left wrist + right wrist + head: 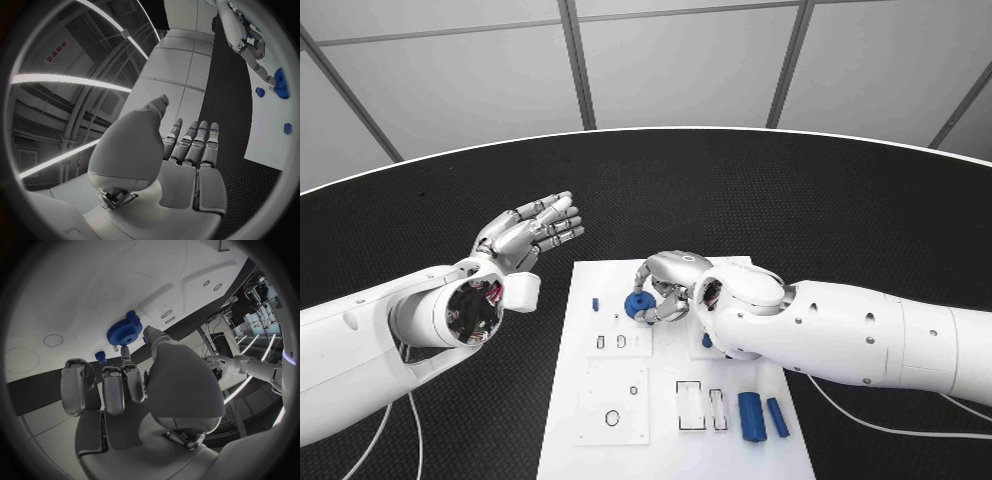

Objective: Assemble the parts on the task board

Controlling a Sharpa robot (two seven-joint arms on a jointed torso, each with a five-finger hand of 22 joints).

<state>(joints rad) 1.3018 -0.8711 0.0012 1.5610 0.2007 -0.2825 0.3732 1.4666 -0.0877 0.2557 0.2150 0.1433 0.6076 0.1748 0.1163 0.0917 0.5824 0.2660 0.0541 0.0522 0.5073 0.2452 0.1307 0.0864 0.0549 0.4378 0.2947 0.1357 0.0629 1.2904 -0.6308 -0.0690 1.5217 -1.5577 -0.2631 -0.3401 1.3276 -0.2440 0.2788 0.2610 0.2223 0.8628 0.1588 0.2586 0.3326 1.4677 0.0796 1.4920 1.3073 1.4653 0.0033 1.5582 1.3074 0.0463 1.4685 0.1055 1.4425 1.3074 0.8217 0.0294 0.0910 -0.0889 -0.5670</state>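
Nearest the robot, on the near end of the white task board (589,430), two blue bars (762,416) lie side by side, just beside a pair of rectangular slots (700,405). On the board's left half sit a small oval cut-out (612,417) and, farther up, two short slots (610,342).

Farther along the board, the right hand (678,285) hangs over the far end with its fingers (114,385) curled downward around a blue gear (640,304). In the right wrist view a fingertip touches the gear's (124,332) toothed edge; whether the hand truly grips it or only rests against it cannot be told. A small blue peg (596,303) stands on the board just left of the gear, apart from the fingers.

Beyond the board's left edge, over the black bench (848,200), the left hand (531,232) is raised palm sideways, its fingers (194,142) stretched out straight and close together, holding nothing.
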